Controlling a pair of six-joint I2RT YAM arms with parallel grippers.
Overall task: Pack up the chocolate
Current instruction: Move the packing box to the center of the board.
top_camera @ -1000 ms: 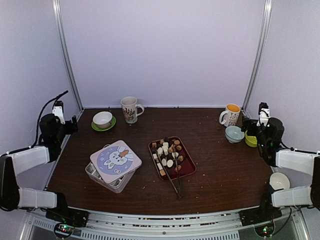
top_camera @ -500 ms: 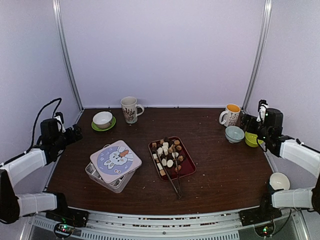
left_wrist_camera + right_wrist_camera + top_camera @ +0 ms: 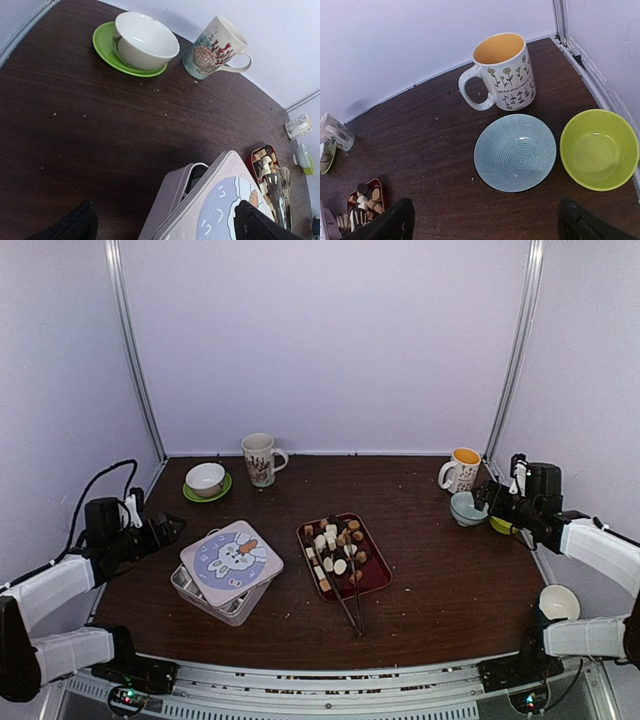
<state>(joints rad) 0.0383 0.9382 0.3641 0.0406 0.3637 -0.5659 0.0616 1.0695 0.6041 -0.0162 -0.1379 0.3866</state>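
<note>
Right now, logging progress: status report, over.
Left gripper, right gripper open, empty. Small brown, tan, cream chocolates on dark-red tray, metal tongs atop. Rabbit-print lid covers metal box.

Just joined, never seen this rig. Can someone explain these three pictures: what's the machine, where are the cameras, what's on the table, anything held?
Two robot arms are bolted at the near edge of a table. The wide picture is from a fixed camera above and behind them; the other two are from a camera on each wrist, its fingers at the bottom corners. The left gripper and right gripper are both open, holding nothing. Mid-table: a red tray of chocolate pieces, metal tongs lying partly on it, and a tin with a rabbit lid askew. Further back: white bowl on green saucer, shell mug, flowered mug, blue bowl, lime bowl.
</note>
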